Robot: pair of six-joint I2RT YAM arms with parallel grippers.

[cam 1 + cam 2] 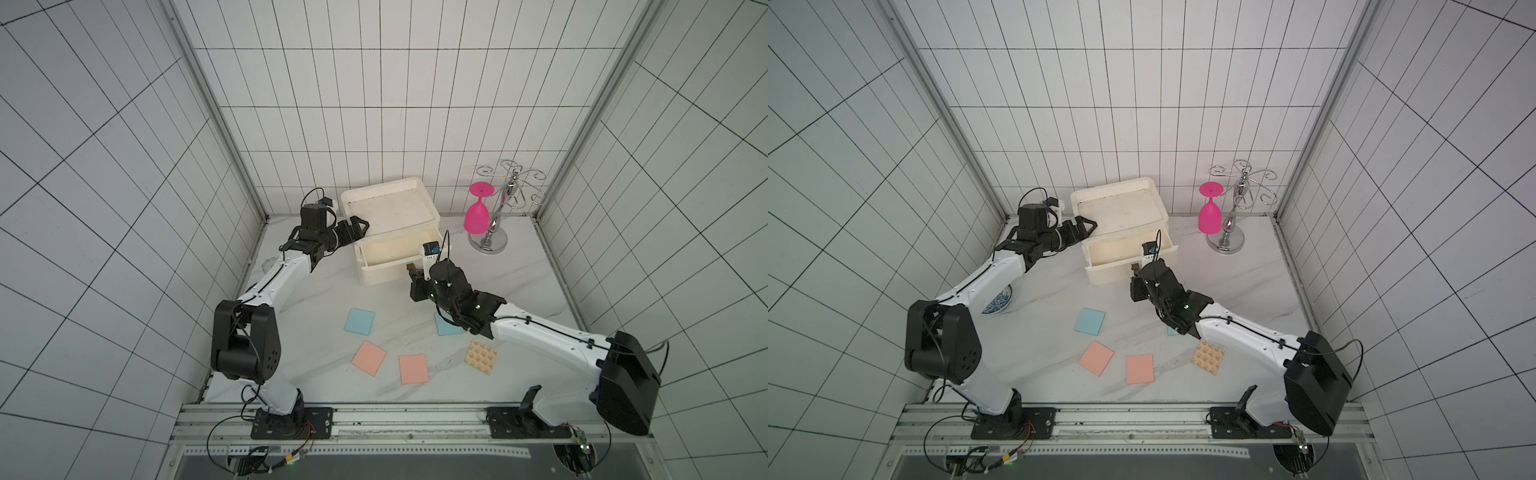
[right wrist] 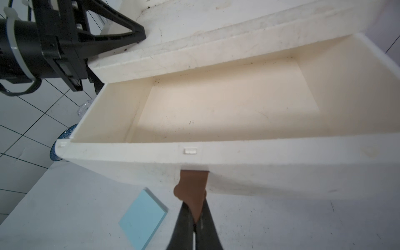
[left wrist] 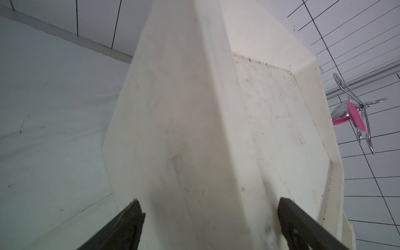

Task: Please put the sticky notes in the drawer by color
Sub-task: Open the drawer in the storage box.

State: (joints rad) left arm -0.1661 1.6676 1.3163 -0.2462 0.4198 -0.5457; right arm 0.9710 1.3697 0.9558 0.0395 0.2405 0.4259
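The tan pad (image 1: 481,357) carries a small repeated print, too fine to read. It lies flat on the white, grey-veined tabletop (image 1: 316,299) with a blue pad (image 1: 359,321), a salmon pad (image 1: 369,358) and a second salmon pad (image 1: 413,369), all spread out in front of the cream chest of drawers (image 1: 415,182) and well apart from it. White tiled walls (image 1: 374,104) with dark grid lines close in three sides, and both arms rise from a metal rail (image 1: 415,415) at the near edge. A pink goblet (image 1: 477,216) hangs upside down on a chrome rack (image 1: 496,220) beside the chest. The top drawer (image 2: 281,160) stands open. The right claw (image 2: 194,218) is clenched on its brown tab handle (image 2: 190,186), a grip only the right wrist view makes plain. The left claw (image 1: 360,226) is released, its fingers (image 3: 127,227) spread wide astride the chest's rim on that arm's side. I cannot tell whether they press it. A second blue pad (image 1: 446,326) shows beside the right arm in one top view and is nearly hidden in its twin. A blue-and-white bowl (image 1: 998,305) peeps from under the left arm in a top view.
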